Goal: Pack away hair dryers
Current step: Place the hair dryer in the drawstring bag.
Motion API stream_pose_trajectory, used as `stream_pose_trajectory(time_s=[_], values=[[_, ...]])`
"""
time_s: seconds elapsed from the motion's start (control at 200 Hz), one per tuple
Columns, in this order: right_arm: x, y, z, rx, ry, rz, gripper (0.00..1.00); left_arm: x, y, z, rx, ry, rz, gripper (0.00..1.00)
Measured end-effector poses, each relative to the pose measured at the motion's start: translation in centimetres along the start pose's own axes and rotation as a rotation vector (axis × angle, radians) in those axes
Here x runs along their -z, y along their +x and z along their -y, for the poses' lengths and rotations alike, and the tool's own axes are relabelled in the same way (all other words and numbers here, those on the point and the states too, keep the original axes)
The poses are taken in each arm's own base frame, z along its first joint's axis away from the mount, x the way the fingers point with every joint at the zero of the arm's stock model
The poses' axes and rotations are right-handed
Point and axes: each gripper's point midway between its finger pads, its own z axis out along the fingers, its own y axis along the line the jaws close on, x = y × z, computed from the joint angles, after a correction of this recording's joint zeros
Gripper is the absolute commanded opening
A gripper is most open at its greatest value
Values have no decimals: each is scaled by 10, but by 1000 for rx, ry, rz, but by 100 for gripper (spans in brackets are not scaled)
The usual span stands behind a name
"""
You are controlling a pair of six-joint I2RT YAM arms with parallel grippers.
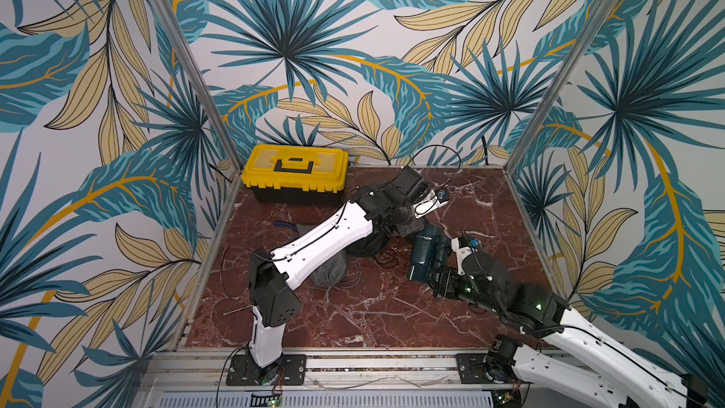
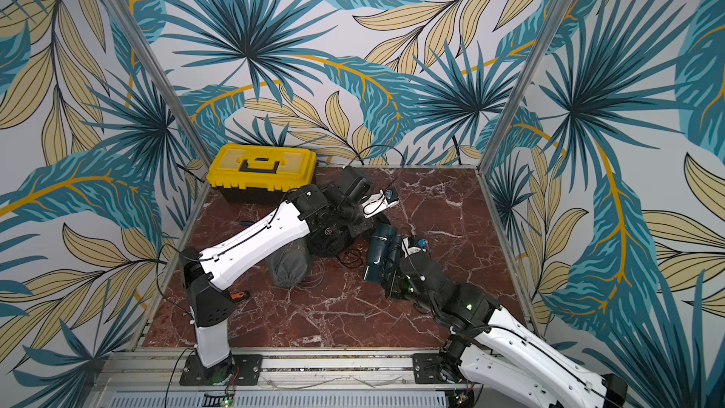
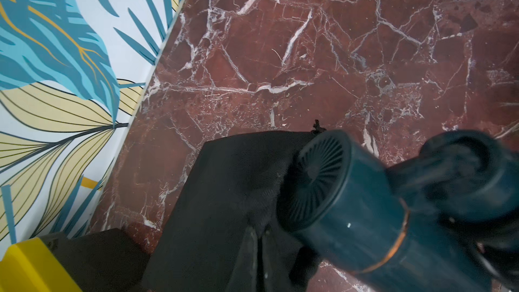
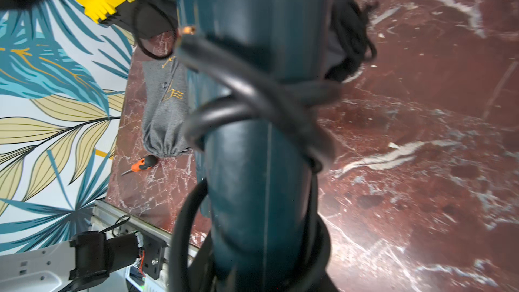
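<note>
Over at the far left corner of the red marble counter point(image 1: 353, 308) stands a yellow toolbox point(image 1: 294, 168) with its lid down and a black handle on top. Just near of it, a blue-handled tool point(image 1: 283, 224) shows beside the left arm; too little of it shows to name it. An orange-handled screwdriver point(image 2: 240, 295) lies near the counter's left edge, close by the left arm's elbow. Right of that lies a grey drawstring pouch point(image 1: 331, 268), partly under the left forearm, its gathered mouth pointing near.

The left arm reaches across to the counter's middle. The left pincer point(image 3: 257, 254) is clenched on the cloth of a black pouch point(image 3: 224, 186), which bunches up at its tips in the left wrist view. The pouch lies under that arm's wrist in both top views.

The dark teal hair dryer point(image 1: 425, 253) is just right of the pouch, near the counter's middle. Its vented rear end point(image 3: 317, 169) touches the pouch's edge. A black cord point(image 4: 252, 91) is wound round its handle. The right pincer point(image 1: 437, 276) comes in from the near right and grasps the dryer by that handle; its tips are hidden behind the handle in the right wrist view.
</note>
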Motion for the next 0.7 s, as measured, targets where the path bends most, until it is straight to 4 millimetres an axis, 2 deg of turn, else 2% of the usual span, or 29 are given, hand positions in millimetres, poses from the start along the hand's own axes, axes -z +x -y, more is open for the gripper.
stream_pose_trajectory(time_s=[0.165,0.441,0.701], values=[[-18,12,-2,15,17,-76,0,0,-2,9,-14,13,0,0],[-14,14,-11,29,-44,-81,0,0,-6,20,-23,40,11,0],[-24,14,-16,29,-64,-83,0,8,-15,57,-56,144,48,0]])
